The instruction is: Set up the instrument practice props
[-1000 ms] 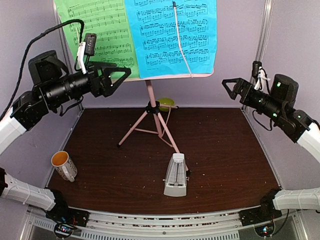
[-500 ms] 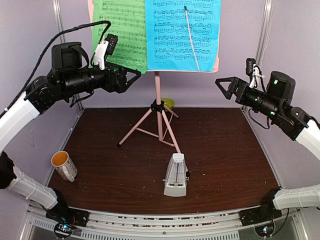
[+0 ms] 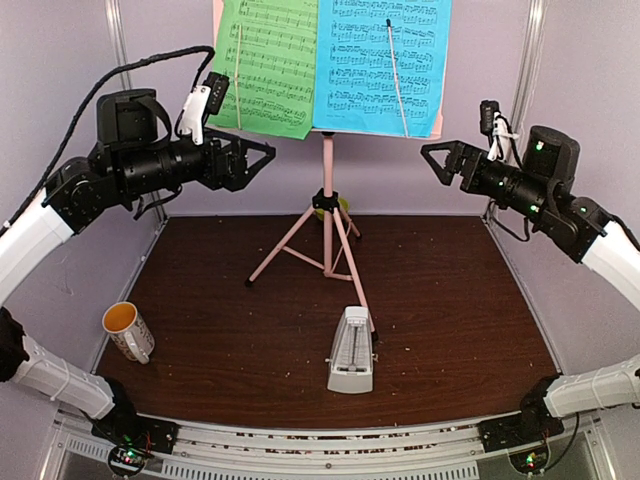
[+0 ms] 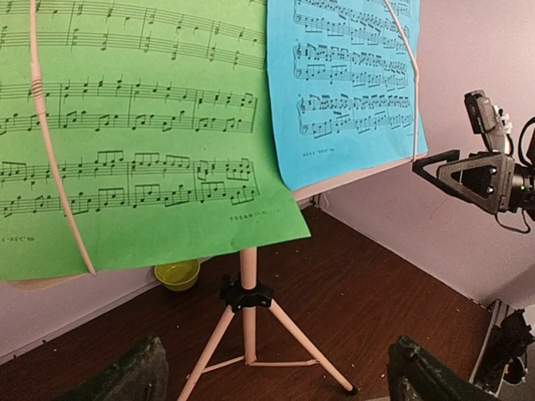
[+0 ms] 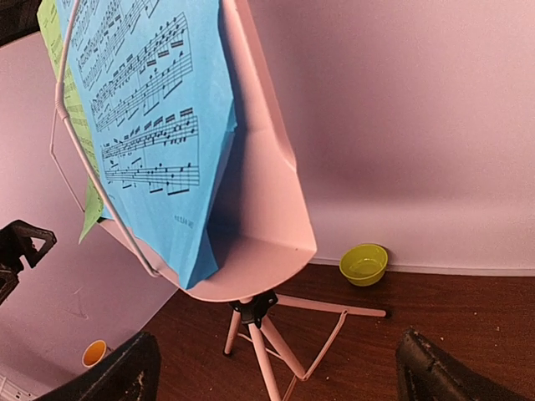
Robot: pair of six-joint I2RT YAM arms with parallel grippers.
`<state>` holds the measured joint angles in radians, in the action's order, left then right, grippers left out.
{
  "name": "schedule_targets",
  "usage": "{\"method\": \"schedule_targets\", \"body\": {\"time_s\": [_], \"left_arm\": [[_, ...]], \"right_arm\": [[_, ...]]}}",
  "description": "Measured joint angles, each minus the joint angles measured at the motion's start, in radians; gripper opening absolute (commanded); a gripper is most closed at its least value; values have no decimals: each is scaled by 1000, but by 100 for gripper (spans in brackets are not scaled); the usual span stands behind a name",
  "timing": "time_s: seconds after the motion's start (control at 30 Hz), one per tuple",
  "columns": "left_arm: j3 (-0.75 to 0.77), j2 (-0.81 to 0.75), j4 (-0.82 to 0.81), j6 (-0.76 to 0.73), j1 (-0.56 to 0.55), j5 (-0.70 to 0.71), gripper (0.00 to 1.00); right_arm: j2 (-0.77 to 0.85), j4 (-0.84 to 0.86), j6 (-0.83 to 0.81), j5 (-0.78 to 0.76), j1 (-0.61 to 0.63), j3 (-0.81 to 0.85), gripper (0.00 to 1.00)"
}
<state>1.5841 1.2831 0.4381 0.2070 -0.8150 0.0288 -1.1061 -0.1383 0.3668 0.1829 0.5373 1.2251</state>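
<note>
Left gripper and right gripper open wide, empty, flanking music stand toward table's far edge. Metronome upright near front edge.

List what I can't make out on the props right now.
Green sheet and blue sheet: tops cut off by the upper edge, top view.
Lime bowl: mostly hidden behind the music stand, top view.
Metronome: outside both wrist views; its setting too small from above.
</note>
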Motion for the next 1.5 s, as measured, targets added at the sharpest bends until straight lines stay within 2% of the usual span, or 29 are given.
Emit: {"method": "schedule_targets", "body": {"time_s": [0.27,0.5,0.67,0.83,1.07,1.27,1.4,1.5], "left_arm": [[-162,-144,-25,5,1,-19,98],[-342,-277,-55,16,1,-58,98],[-550,-335,-108,38,-27,-74,98],[-703,-326,-160,59,-110,-44,98],[-890,-278,-330,142,-243,26,97],[-941,-145,-454,182,-333,79,94],[-1007,-99,-560,200,-351,80,94],[-1033,-84,-595,219,-351,87,94]], "right_arm": [[76,0,2,9,0,-63,100],[181,-18,11,80,2,-221,97],[213,-29,44,109,56,-366,98],[214,-24,66,97,198,-473,98],[174,14,105,35,361,-566,99],[166,82,158,-10,431,-645,100],[124,91,224,-112,525,-640,100],[103,79,299,-256,637,-622,100]]}}
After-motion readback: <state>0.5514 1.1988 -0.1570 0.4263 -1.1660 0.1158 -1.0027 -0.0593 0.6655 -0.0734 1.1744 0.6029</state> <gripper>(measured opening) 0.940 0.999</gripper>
